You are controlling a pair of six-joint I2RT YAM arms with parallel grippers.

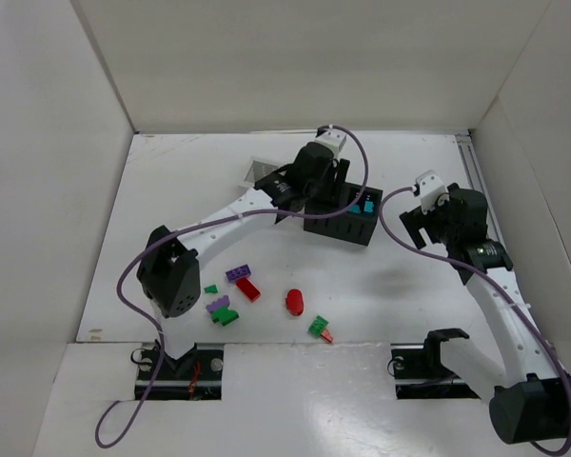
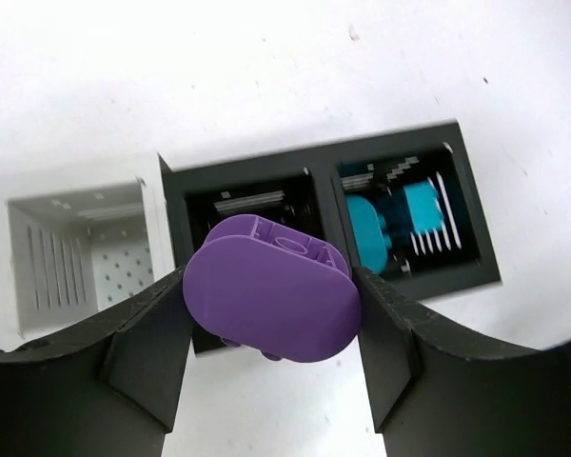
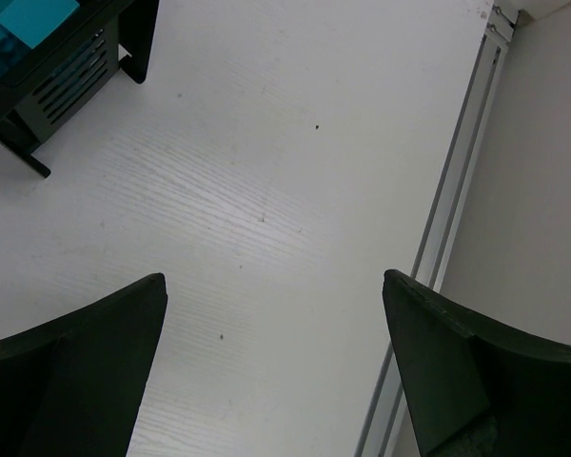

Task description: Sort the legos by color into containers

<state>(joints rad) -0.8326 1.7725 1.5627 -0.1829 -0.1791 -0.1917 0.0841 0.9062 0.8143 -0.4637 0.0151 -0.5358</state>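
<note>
- Left wrist view: left gripper (image 2: 271,322) clenched on purple oval (image 2: 266,286), poised over the black cup (image 2: 236,177) just left of the one holding teal pieces (image 2: 366,238).
- I'd centre over that opening, drop lower, then release so it can't bounce out.
- Meanwhile right gripper (image 3: 276,314) spread wide, holding nothing, over bare table (image 3: 266,190).

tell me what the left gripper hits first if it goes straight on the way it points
Most likely the black cup next to the cup with teal pieces. The left gripper, shut on the purple oval lego, points at its opening, though depth is unclear.
</note>
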